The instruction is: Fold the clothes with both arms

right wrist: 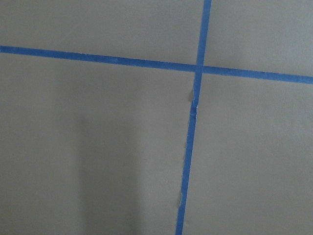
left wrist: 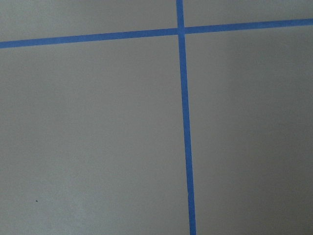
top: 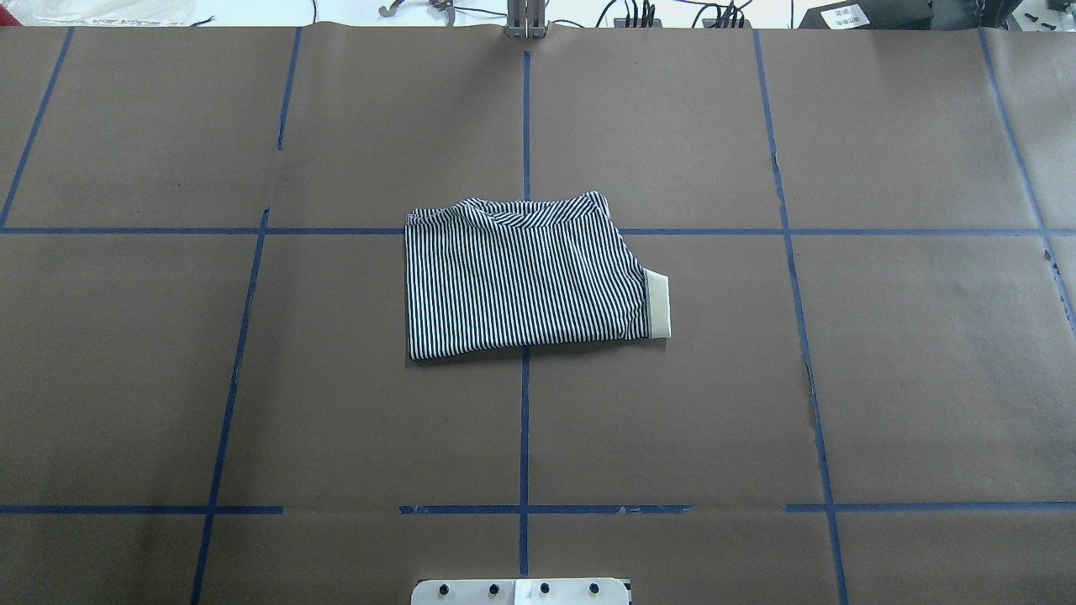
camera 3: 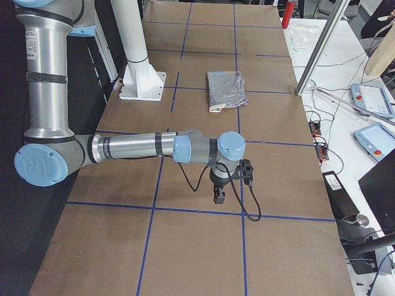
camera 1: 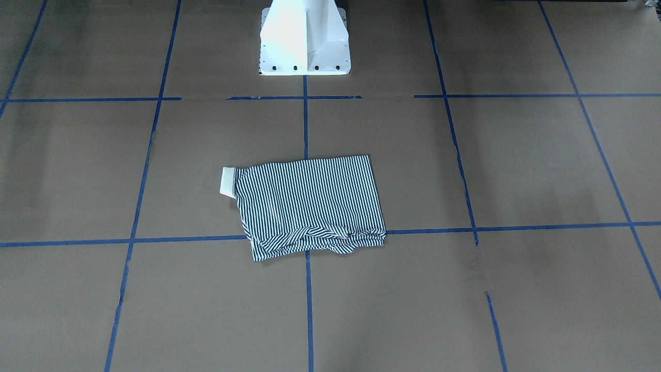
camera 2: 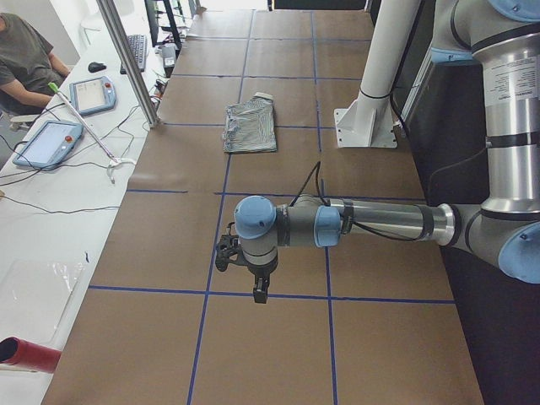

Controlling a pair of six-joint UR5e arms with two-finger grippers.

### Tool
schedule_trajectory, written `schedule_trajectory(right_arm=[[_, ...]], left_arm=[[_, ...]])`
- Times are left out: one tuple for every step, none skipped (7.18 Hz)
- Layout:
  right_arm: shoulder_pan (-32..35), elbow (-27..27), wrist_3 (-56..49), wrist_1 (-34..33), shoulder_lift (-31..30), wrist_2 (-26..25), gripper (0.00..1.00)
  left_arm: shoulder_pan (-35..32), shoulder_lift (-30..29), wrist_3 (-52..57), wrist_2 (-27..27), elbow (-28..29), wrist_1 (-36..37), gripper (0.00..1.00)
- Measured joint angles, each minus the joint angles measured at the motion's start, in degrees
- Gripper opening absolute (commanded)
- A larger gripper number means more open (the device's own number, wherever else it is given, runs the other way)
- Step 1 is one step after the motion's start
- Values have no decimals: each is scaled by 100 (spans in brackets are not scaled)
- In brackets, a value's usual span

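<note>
Nearest the lens, in both wrist views: bare brown paper (left wrist: 98, 137) crossed by blue tape (left wrist: 185, 122), no fingers in sight.

Folded to a rough rectangle at mid-table: polo shirt (top: 521, 281), thin navy-and-white stripes, lying flat across the centre tape line and squarely in front of the white pedestal (camera 1: 304, 39). Cream collar (top: 657, 307) poking out on the robot's right side. Neat along the edge nearer the robot; rumpled and layered along the far edge, which overlaps a cross line of tape. Touched by nothing.

Well apart from it on either side: left gripper (camera 2: 261, 294), hanging from the outstretched left arm (camera 2: 380, 221) over the table's left end, pointing down above the paper beside a tape crossing; right gripper (camera 3: 219, 196) likewise on the right arm (camera 3: 129, 148) over the right end. Shown only from the side cameras, so cannot tell whether open or closed. Gripping no cloth.

All around the shirt: wide flat paper in taped squares, slightly torn along some tape edges. Beyond the operators' edge: a side bench (camera 2: 51, 219) with handheld screens (camera 2: 46, 143) and cables, a slanted metal post (camera 2: 131, 63), and a seated person (camera 2: 25, 59).
</note>
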Motion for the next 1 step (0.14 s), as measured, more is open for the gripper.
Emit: schedule_trajectory(right_arm=[[0,30,-10,4,-12,-16,100]], left_arm=[[0,-11,0,-2,-10,-4,100]])
